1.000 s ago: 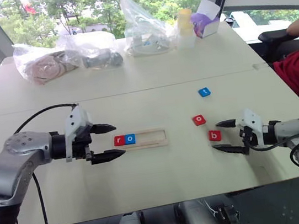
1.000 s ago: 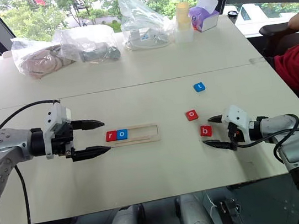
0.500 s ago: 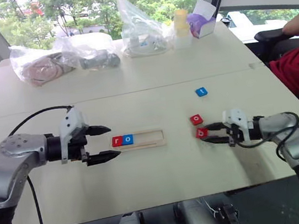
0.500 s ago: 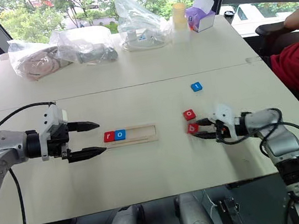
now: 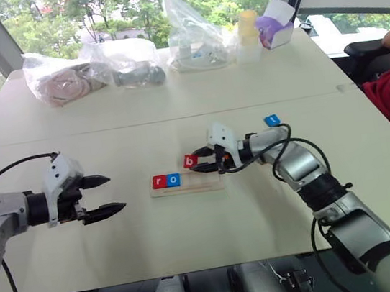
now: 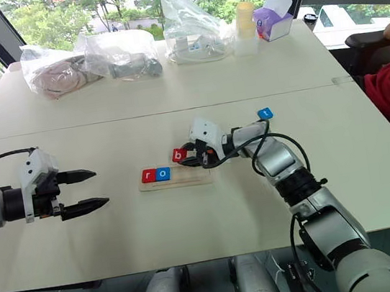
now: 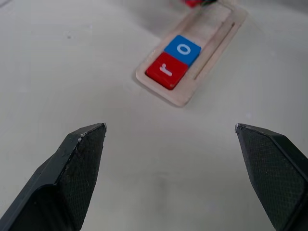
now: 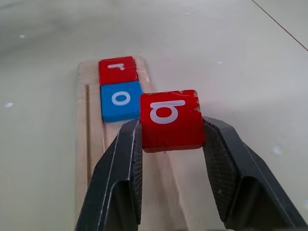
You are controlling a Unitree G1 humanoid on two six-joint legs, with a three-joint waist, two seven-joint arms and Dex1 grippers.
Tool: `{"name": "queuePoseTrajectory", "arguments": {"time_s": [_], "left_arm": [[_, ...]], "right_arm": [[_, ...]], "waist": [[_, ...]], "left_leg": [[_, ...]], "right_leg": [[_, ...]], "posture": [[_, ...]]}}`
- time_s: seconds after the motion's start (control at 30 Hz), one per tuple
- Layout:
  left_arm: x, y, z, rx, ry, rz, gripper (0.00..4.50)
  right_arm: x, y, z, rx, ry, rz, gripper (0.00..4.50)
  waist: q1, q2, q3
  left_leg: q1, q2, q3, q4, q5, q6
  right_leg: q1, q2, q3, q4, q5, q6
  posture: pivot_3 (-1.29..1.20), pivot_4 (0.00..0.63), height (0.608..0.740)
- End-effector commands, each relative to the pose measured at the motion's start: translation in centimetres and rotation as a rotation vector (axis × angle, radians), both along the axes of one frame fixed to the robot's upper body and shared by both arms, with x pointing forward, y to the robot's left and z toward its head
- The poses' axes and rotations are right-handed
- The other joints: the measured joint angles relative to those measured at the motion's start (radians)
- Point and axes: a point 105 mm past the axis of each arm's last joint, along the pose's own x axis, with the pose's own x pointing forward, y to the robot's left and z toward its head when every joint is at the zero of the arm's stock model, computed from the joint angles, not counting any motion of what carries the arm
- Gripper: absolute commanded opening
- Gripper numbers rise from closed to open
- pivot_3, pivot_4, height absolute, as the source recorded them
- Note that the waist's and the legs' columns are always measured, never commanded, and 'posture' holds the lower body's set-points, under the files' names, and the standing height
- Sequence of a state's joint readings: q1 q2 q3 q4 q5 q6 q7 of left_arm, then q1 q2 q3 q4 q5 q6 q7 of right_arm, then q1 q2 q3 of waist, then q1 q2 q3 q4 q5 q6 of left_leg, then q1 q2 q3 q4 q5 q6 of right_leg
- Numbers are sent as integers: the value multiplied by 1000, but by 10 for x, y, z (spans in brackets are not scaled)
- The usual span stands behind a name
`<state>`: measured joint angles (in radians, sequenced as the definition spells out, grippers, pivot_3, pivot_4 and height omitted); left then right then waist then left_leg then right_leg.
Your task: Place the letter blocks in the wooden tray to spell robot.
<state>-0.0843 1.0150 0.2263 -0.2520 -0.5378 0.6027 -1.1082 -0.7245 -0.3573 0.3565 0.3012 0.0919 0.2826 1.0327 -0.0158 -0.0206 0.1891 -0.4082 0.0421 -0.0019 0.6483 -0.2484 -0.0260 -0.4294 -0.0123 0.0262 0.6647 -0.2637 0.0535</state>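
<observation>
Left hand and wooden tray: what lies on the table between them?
Nothing: bare table between the open left hand and the wooden tray, as the left eye and left wrist views show.

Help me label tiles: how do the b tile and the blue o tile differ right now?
The b tile is red; the blue o tile is blue. The b tile is clamped in the right gripper above the wooden tray; the o tile lies in it beside the r. Both are square with white letters.
</observation>
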Motion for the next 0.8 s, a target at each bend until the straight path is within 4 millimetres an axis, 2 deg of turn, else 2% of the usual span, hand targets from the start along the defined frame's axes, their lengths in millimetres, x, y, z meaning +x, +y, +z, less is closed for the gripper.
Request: {"name": "queuePoseTrajectory", "arguments": {"time_s": [0.03, 0.23, 0.8], "left_arm": [[-2, 0, 11, -17, -51, 18, 4500], [-5, -2, 8, -22, -53, 33, 4500], [-1, -5, 4, -24, -63, 45, 4500]], "right_arm": [[-1, 8, 6, -14, -49, 55, 1558], [-13, 16, -2, -40, -33, 117, 1558], [-16, 17, -12, -51, -25, 143, 1558]], "waist": [[-1, 0, 0], [-5, 0, 0], [-4, 0, 0]], "left_leg": [[0, 0, 0, 0, 0, 0], [1, 1, -1, 0, 0, 0], [1, 1, -1, 0, 0, 0]], "right_leg": [[0, 1, 0, 0, 0, 0], [0, 2, 0, 1, 0, 0], [0, 2, 0, 1, 0, 0]], "posture": [[0, 150, 740], [0, 150, 740], [0, 150, 740]]}}
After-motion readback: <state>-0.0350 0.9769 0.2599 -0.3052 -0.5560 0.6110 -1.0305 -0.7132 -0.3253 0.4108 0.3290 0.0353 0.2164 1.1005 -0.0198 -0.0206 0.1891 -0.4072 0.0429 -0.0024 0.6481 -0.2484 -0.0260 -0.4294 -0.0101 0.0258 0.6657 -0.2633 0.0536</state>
